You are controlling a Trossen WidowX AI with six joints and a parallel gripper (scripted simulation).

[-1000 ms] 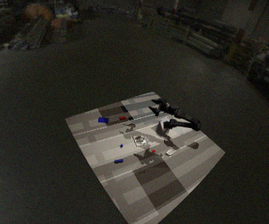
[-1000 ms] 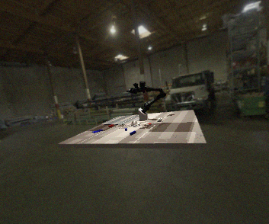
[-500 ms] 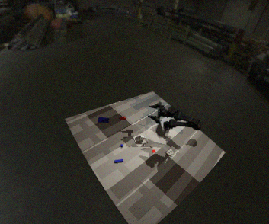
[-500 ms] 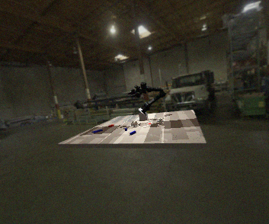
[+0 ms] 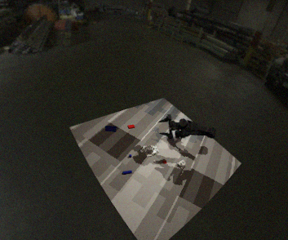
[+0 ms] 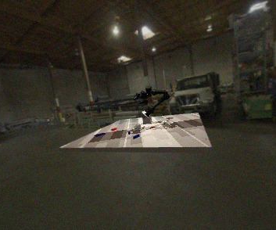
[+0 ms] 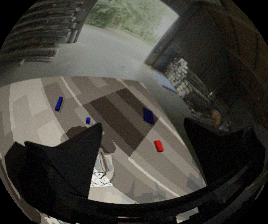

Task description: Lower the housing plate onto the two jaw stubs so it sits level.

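Hand [image 5: 163, 127] [image 6: 136, 98] [image 7: 145, 124], black and wide apart, grips nothing above the patchwork desk [image 5: 147, 204] [image 6: 168, 137] [image 7: 30, 100]; red block [image 5: 130, 126] [image 6: 114, 129] [image 7: 159, 146] near the dark-blue block [image 5: 111, 128] [image 6: 99, 134] [image 7: 148, 115].

The robot's arm [image 5: 193, 128] [image 6: 162, 98] is black, with dark, wedge-shaped, pointed jaws [image 5: 161, 127] [image 6: 136, 99] [image 7: 144, 121].

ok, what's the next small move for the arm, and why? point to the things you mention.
Probably ease the open gripper [image 5: 161, 127] [image 7: 145, 124] down toward the white patterned part [image 5: 150, 150] [image 7: 102, 179], likely the housing: nothing is between the fingers, they hang above the table, and that part lies off to one side in the wrist view.
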